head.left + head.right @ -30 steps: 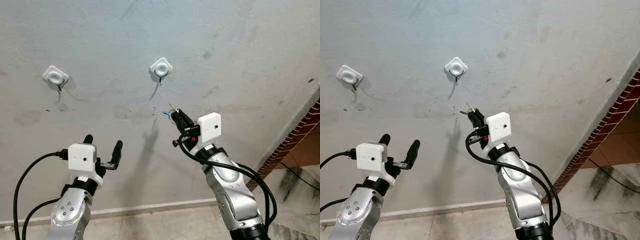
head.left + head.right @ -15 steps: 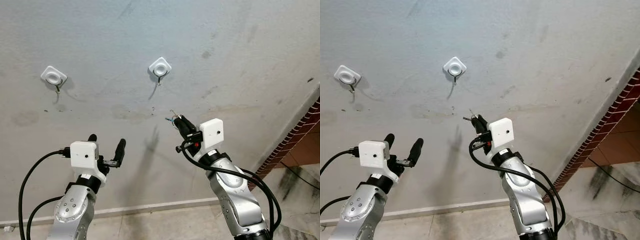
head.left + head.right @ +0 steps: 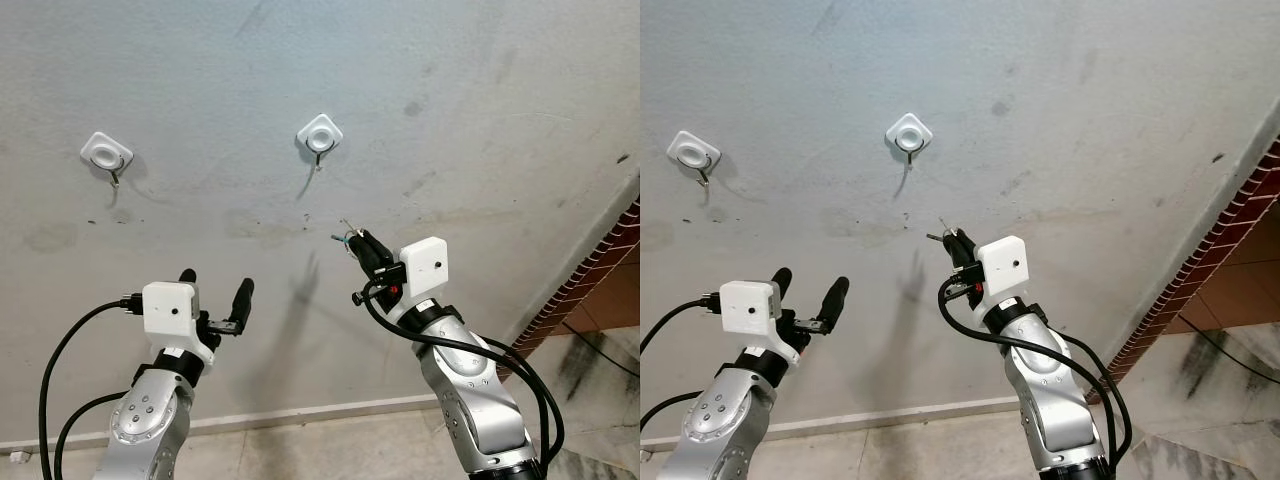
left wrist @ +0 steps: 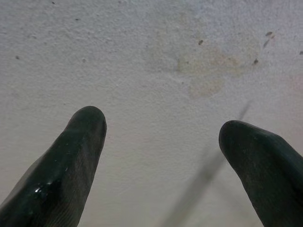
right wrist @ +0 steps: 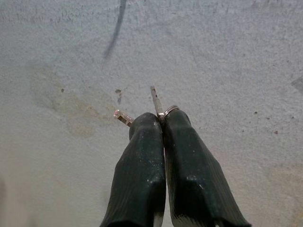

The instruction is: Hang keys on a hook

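Note:
Two white wall hooks are fixed to the grey wall: one in the middle and one to the left. My right gripper is raised below and a little right of the middle hook, shut on a small set of keys whose metal tips and ring stick out past the fingertips. My left gripper is held up lower on the left, open with nothing between its fingers, facing bare wall.
A white skirting strip runs along the foot of the wall above a tiled floor. A red brick edge slants up at the right, with a black cable on the floor beyond it.
The right gripper with the keys has dropped slightly and eased right, away from the middle hook. The left arm has shifted a little right. The view itself has also drifted.

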